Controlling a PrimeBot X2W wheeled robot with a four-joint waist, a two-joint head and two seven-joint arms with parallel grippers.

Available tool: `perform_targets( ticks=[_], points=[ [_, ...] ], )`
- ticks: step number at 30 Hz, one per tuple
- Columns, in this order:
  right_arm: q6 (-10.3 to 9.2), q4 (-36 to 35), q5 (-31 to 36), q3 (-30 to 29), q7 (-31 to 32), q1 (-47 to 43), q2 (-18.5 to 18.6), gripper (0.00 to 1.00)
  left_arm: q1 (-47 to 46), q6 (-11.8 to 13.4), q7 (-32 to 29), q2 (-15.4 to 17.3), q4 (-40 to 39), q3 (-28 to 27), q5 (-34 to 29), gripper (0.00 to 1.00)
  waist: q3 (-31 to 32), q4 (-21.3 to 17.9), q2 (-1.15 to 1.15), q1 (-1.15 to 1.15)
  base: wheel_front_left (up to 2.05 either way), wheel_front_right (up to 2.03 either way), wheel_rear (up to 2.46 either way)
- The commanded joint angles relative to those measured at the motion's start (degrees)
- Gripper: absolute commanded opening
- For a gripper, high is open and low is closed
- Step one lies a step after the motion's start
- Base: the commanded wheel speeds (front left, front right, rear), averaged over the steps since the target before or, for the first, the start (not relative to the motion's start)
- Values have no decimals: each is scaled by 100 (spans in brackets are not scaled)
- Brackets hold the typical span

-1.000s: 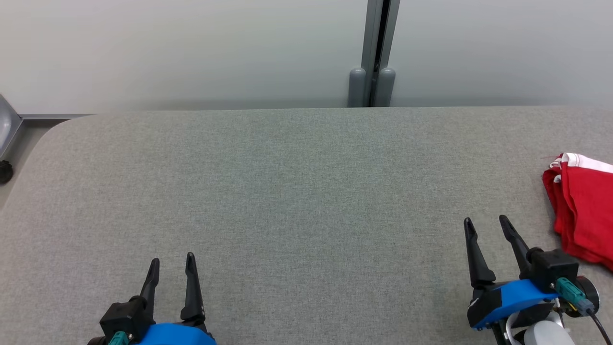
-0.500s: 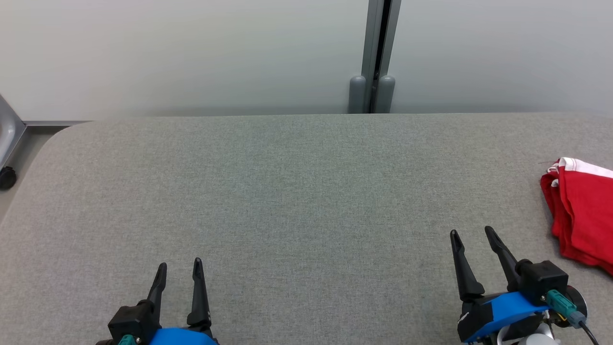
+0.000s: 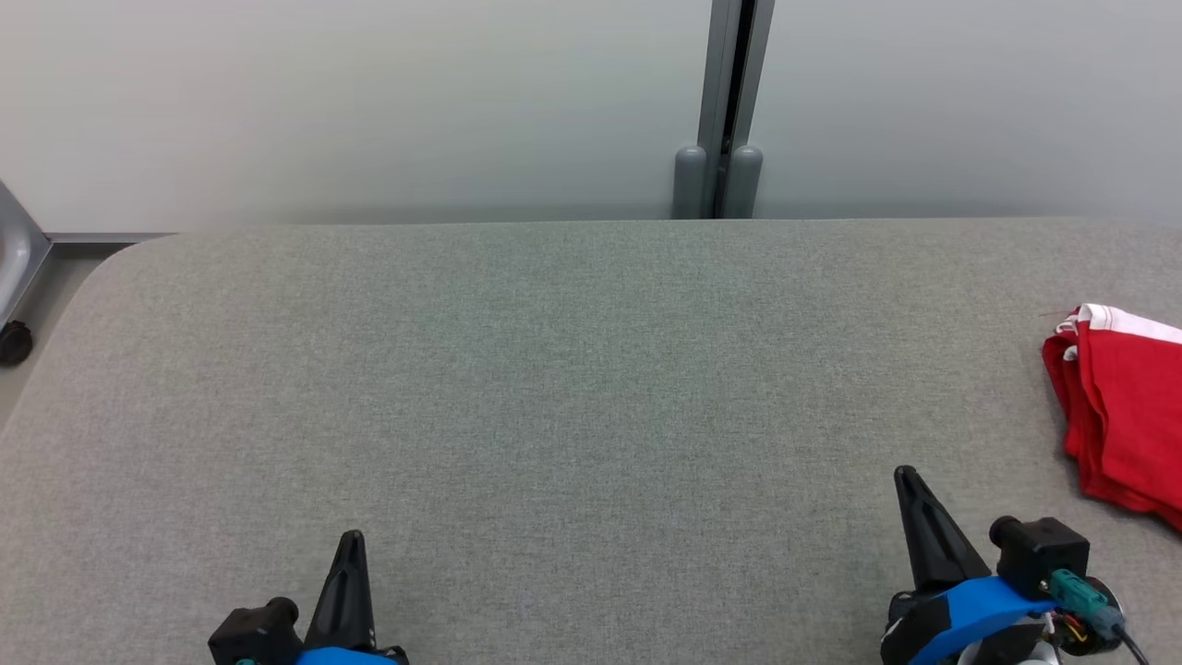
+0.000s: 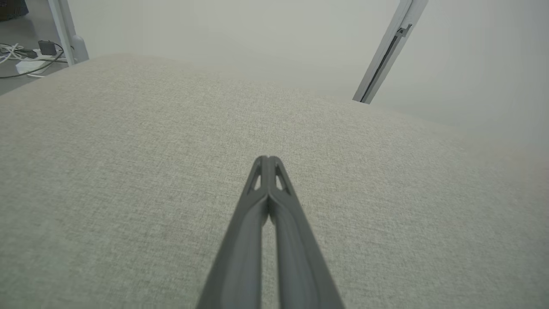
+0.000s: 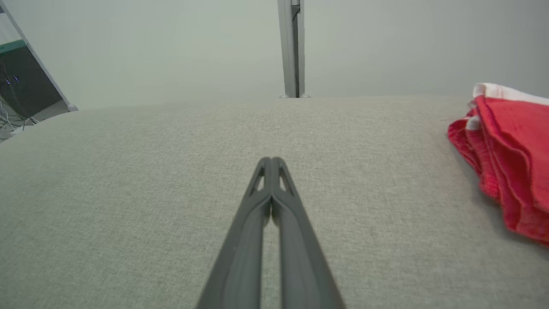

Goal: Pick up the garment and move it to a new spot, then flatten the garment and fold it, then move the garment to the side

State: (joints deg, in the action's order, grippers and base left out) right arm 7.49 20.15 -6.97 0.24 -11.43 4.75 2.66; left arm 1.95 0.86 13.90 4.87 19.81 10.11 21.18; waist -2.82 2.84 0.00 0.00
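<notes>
A red garment (image 3: pixel 1122 406) with a white band lies folded in layers at the table's right edge; the right wrist view has the garment (image 5: pixel 510 154) at its right side. My right gripper (image 3: pixel 908 476) is shut and empty, low near the front edge, left of the garment and apart from it. In its own wrist view the right gripper (image 5: pixel 271 159) has both fingers pressed together above bare cloth. At the lower left my left gripper (image 3: pixel 352 538) is shut too, holding nothing. The left wrist view has the left gripper (image 4: pixel 266 159) with its tips touching.
A grey fabric-covered table (image 3: pixel 554 369) spans the view, its far edge against a pale wall with a grey post (image 3: pixel 725 102). A castor (image 3: pixel 13 342) stands on the floor past the left corner. Cables (image 4: pixel 25 56) lie on the floor beyond the table.
Both grippers have gone from open to shut with nothing in them and have drawn back toward the front edge. The garment has stayed where it lay.
</notes>
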Motion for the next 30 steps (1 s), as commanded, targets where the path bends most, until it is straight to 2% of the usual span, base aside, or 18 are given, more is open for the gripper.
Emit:
perform_targets(
  ticks=[1, 30],
  points=[
    [0, -72, -332, -60, 68, 77, 9, 0, -92, -42, -68, -7, -92, -75, 274, 0, 4, -5, 0, 0, 0, 0, 0],
    [0, -304, -3196, -253, 649, 87, 16, 0, -367, -321, -757, -71, -273, -635, 2656, 0, 64, -69, 0, 0, 0, 0, 0]
  ],
)
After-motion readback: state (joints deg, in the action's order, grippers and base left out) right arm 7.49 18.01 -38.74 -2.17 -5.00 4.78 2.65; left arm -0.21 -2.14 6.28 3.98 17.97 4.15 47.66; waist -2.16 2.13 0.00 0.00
